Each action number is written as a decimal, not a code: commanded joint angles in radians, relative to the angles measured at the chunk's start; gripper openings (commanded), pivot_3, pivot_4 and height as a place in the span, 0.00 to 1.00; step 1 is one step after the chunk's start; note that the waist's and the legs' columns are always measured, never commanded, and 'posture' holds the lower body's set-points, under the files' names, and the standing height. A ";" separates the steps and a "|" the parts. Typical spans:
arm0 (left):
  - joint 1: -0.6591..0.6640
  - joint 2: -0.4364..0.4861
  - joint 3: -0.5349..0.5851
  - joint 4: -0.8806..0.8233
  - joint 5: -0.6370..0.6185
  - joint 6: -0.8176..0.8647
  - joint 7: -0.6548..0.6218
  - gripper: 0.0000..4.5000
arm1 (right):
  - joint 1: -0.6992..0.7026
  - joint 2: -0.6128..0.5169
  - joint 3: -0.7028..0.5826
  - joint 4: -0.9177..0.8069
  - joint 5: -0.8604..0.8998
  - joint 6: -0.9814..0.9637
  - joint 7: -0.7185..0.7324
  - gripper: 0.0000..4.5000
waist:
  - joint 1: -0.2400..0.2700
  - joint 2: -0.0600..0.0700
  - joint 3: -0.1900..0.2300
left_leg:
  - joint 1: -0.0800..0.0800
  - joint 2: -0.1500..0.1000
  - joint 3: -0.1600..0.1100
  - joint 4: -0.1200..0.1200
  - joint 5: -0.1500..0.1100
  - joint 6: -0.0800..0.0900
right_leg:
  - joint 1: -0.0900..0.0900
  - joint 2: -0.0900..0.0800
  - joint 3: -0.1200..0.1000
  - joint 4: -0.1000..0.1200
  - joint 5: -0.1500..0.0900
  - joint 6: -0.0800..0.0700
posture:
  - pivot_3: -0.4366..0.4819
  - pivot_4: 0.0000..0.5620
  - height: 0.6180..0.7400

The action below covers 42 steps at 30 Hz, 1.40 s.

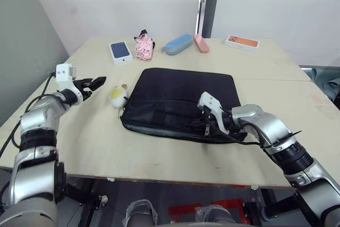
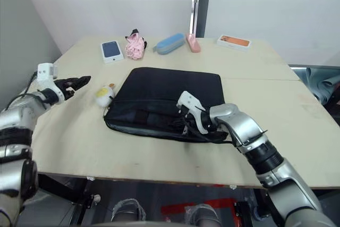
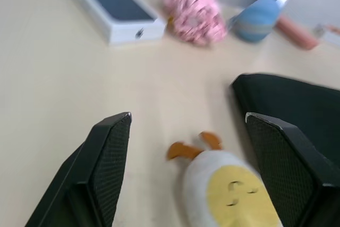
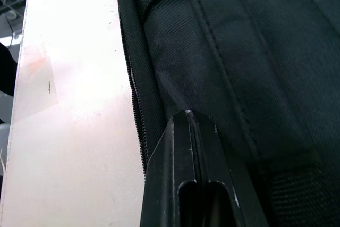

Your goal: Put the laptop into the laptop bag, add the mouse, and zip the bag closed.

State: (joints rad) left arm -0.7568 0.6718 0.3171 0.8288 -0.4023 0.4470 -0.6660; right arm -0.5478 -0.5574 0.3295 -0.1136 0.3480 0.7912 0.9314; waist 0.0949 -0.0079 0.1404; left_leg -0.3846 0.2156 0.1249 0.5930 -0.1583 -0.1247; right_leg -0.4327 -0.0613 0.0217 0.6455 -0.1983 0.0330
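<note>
The black laptop bag (image 1: 183, 97) lies flat in the middle of the table, with its strap handles and zipper side toward the near edge. A white plush duck charm (image 1: 118, 97) rests at its left corner. My right gripper (image 1: 211, 123) is shut, its fingertips (image 4: 186, 120) pressed on the bag's fabric just beside the zipper line (image 4: 135, 104) at the front edge. My left gripper (image 1: 98, 82) hovers open to the left of the duck (image 3: 228, 190), pointing at it, with nothing between its fingers (image 3: 114, 152). The laptop and the mouse are out of view.
Along the far side lie a white phone box (image 1: 120, 51), a pink bundle (image 1: 143, 46), a blue case (image 1: 178, 44), a pink case (image 1: 201, 43) and an orange-topped box (image 1: 241, 42). The table's (image 1: 159, 158) near edge runs just below the bag.
</note>
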 commanded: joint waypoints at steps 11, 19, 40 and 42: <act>-0.134 -0.062 -0.050 0.227 0.075 -0.061 -0.064 0.80 | -0.049 0.085 -0.076 -0.032 0.051 0.043 -0.064 0.01 | -0.003 0.000 0.001 | 0.000 0.000 0.000 -0.001 0.000 -0.001 | 0.000 0.000 0.000 0.000 0.000 0.000 | 0.48 0.27 1.00; -0.114 -0.073 -0.071 0.234 0.079 -0.004 -0.109 0.80 | -0.123 0.119 0.000 0.107 -0.055 -0.013 -0.091 0.01 | 0.000 0.000 0.001 | 0.000 0.000 -0.001 -0.001 0.000 -0.001 | 0.000 -0.001 -0.001 0.000 0.000 0.000 | 0.48 0.27 1.00; -0.085 -0.016 -0.099 0.093 0.085 0.100 -0.273 0.01 | -0.117 0.123 -0.002 0.121 -0.098 -0.024 -0.091 0.00 | -0.003 0.001 0.001 | 0.000 0.000 -0.001 -0.002 0.000 -0.002 | 0.000 -0.001 -0.001 -0.001 0.000 0.000 | 0.48 0.27 1.00; -0.041 0.027 -0.112 -0.010 0.080 0.139 -0.318 0.01 | -0.118 0.122 -0.001 0.125 -0.103 -0.026 -0.094 0.00 | -0.007 0.001 0.001 | 0.000 0.000 0.000 -0.003 0.000 -0.002 | 0.000 0.000 -0.001 -0.002 0.000 0.000 | 0.48 0.27 1.00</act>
State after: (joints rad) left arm -0.8137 0.6523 0.2115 0.9094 -0.3182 0.5606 -0.9428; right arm -0.6648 -0.4241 0.3374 -0.0026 0.2756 0.7653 0.8608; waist 0.0883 -0.0070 0.1417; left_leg -0.3844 0.2157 0.1247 0.5886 -0.1581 -0.1264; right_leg -0.4331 -0.0616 0.0212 0.6427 -0.1984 0.0330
